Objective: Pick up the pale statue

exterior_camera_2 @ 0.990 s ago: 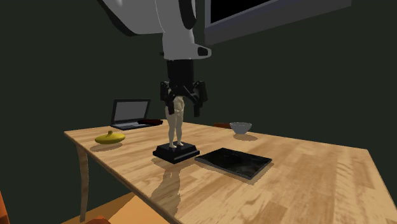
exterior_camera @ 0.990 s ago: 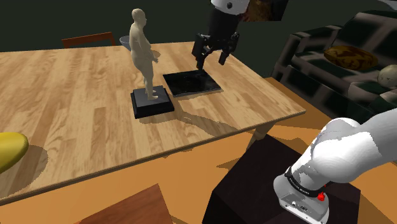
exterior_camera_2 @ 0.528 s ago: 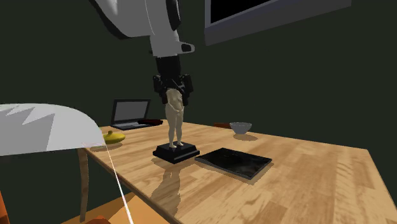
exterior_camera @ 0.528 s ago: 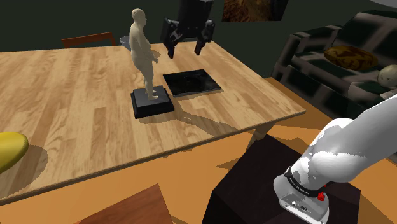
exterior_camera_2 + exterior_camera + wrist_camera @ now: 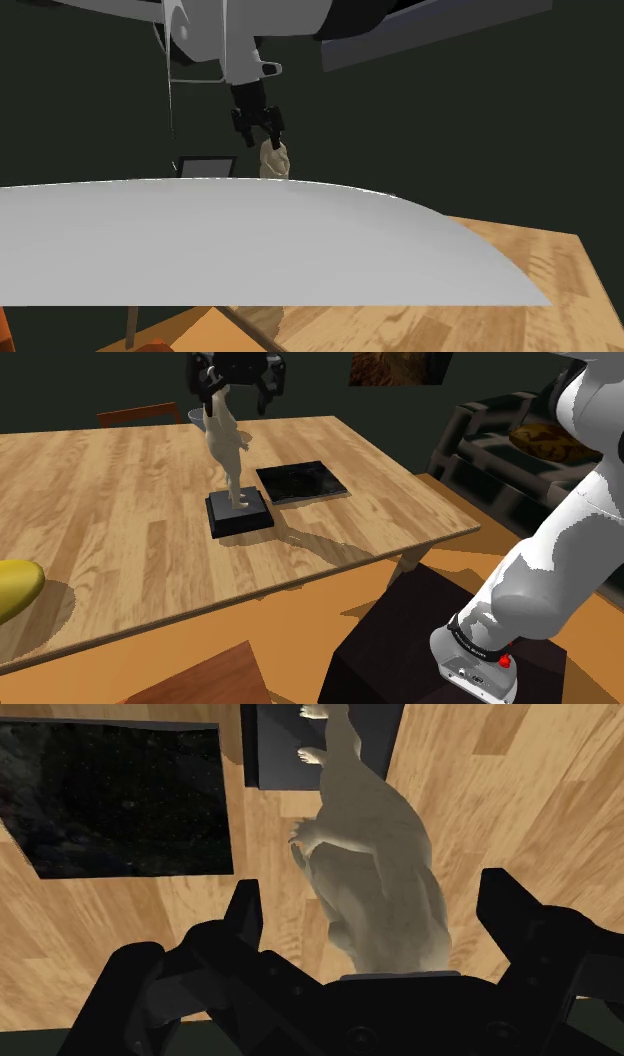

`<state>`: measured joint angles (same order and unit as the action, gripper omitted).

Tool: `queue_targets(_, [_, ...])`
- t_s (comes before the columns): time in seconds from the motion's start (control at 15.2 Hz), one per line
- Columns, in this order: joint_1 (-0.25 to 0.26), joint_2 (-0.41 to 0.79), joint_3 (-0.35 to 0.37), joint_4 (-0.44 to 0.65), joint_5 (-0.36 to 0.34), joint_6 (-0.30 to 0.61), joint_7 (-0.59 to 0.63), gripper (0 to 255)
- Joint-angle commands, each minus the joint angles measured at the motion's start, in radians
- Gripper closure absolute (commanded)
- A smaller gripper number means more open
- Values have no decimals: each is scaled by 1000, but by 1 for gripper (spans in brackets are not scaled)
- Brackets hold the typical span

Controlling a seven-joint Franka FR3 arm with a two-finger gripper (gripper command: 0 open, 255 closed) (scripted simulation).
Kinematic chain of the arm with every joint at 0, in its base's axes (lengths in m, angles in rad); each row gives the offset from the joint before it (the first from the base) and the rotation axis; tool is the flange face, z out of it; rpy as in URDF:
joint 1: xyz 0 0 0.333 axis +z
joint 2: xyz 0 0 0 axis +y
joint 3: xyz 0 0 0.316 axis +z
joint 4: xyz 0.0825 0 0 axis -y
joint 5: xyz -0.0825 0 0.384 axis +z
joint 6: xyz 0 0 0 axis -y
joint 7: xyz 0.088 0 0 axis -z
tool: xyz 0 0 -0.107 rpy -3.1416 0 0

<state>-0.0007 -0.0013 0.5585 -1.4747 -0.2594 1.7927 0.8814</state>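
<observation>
The pale statue (image 5: 229, 447) is a standing human figure on a dark square base (image 5: 239, 512), set on the wooden table (image 5: 110, 522). My gripper (image 5: 237, 390) hangs open over its head, one finger on each side, neither touching. In the wrist view the statue (image 5: 380, 854) runs down between the spread fingers (image 5: 245, 909) to its base (image 5: 272, 749), and my gripper (image 5: 370, 887) holds nothing. In the second exterior view my gripper (image 5: 258, 124) sits just above the statue's top (image 5: 274, 160); a white arm link hides everything lower.
A black flat slab (image 5: 302, 482) lies beside the statue's base, on the shoulder view's right. A yellow object (image 5: 15, 587) sits at the table's left edge. A chair back (image 5: 140, 414) stands beyond the table, a sofa (image 5: 520, 452) to the right, and the stand (image 5: 420, 642) below.
My gripper has travelled to the shoulder view's left, from above the black slab to over the statue's head, still open. An arm link now blocks most of the second exterior view.
</observation>
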Motion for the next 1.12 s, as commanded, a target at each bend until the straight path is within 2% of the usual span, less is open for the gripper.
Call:
queue_targets(0.0, [19, 57, 19, 76, -59, -21, 45, 0])
queue_targets(0.46, [5, 10, 6, -78, -35, 96, 56, 0])
queue_targets(0.59, [5, 10, 5, -79, -35, 96, 56, 0])
queue_targets(0.66, [5, 10, 5, -79, -35, 96, 56, 255])
queue_targets(1.06, [5, 9, 6, -79, -35, 96, 56, 255])
